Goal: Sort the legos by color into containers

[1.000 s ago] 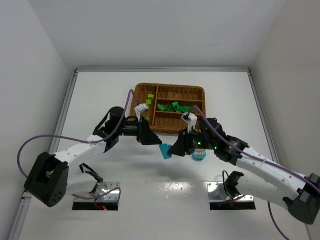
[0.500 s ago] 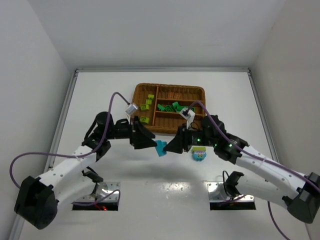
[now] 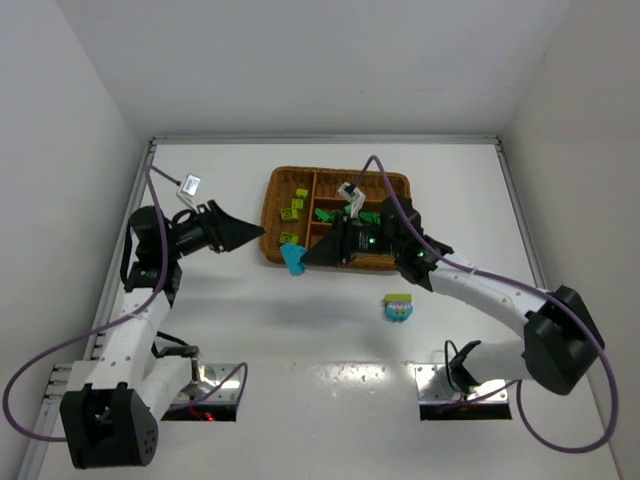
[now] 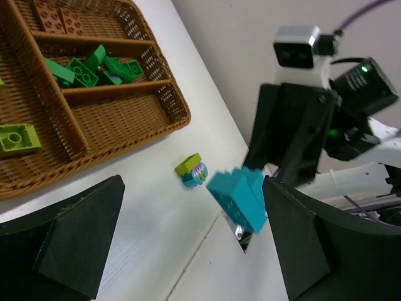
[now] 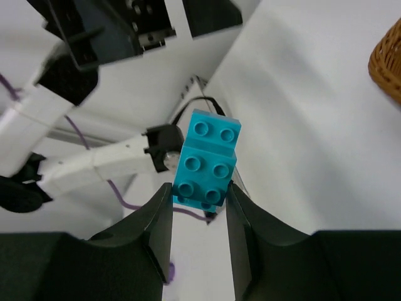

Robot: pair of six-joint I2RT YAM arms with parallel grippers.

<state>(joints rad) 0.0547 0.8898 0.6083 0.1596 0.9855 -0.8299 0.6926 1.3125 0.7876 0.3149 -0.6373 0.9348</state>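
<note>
My right gripper (image 3: 300, 257) is shut on a cyan-blue lego (image 3: 292, 258) made of stacked bricks, held in the air just off the front left corner of the wicker tray (image 3: 400, 181). In the right wrist view the cyan lego (image 5: 205, 166) sits pinched between both fingers of the right gripper (image 5: 199, 202). My left gripper (image 3: 258, 236) stands open and empty to the left of the tray. The left gripper (image 4: 194, 244) looks at the cyan lego (image 4: 238, 198) from a short way off. In the tray lie lime legos (image 3: 292, 210), green legos (image 3: 350, 213) and brown legos (image 3: 345, 190), each colour in its own section.
A small lime and cyan piece (image 3: 398, 308) with a round patterned face lies on the white table in front of the tray; the same piece (image 4: 192, 171) shows in the left wrist view. Walls close in the table on three sides.
The left arm has swung back to the left, away from the cyan lego, its jaws wide. The right gripper carried the lego up and left toward the tray's front left corner.
</note>
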